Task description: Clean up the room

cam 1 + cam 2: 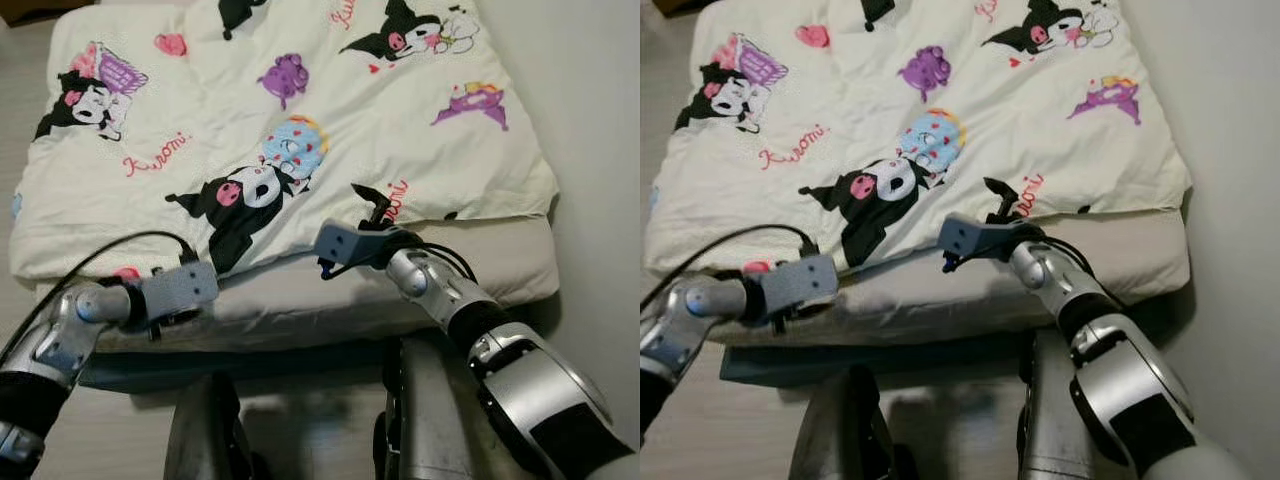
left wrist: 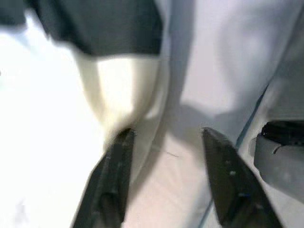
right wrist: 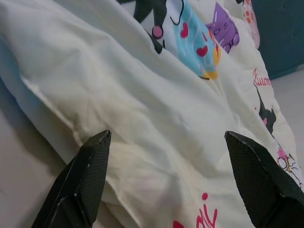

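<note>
**Left eye view: we are getting ready to fix the blanket**

We are standing at the foot of the bed [image 1: 480, 275]. The cartoon blanket [image 1: 300, 110] is filling the top and middle of the frame. Our right gripper [image 3: 168, 183] is spread wide over the blanket's near edge, holding nothing. Our left gripper [image 2: 164, 178] is spread too, low on the left by the edge. We think tidying the bed is the step now. Next, both need to pinch the edge.

Cream cartoon-print duvet [image 1: 300, 120] spread flat over the mattress [image 1: 330, 300]
</note>
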